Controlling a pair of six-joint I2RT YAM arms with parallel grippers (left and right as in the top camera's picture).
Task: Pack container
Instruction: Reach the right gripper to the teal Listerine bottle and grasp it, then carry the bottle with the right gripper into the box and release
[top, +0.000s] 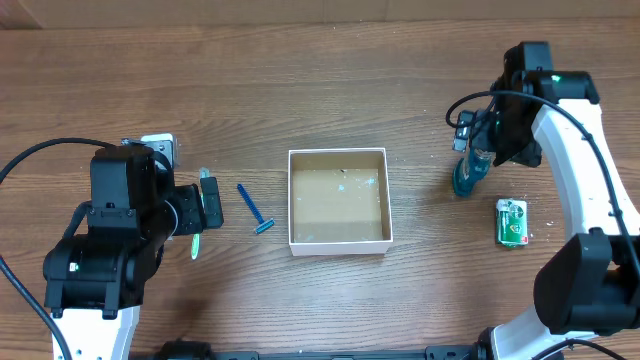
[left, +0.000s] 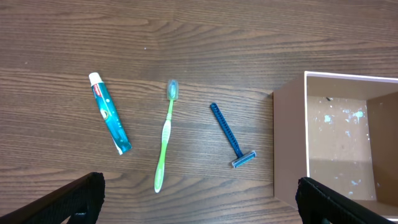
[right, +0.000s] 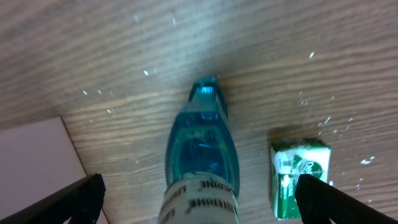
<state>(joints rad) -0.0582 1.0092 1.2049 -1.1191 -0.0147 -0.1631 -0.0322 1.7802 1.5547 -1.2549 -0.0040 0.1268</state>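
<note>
The container is cut off at right, the blue bottle at the bottom edge.

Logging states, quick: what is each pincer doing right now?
Left pincer: open, holding nothing.
Right pincer: open, above the blue bottle, not gripping it.

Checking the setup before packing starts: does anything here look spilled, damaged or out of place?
Nothing looks spilled or broken. One oddity: the container has pale flecks scattered over its brown floor, visible from overhead and from the left wrist; dirt or scuffs, I cannot tell. The razor, toothbrush and toothpaste lie separate beside it.
</note>
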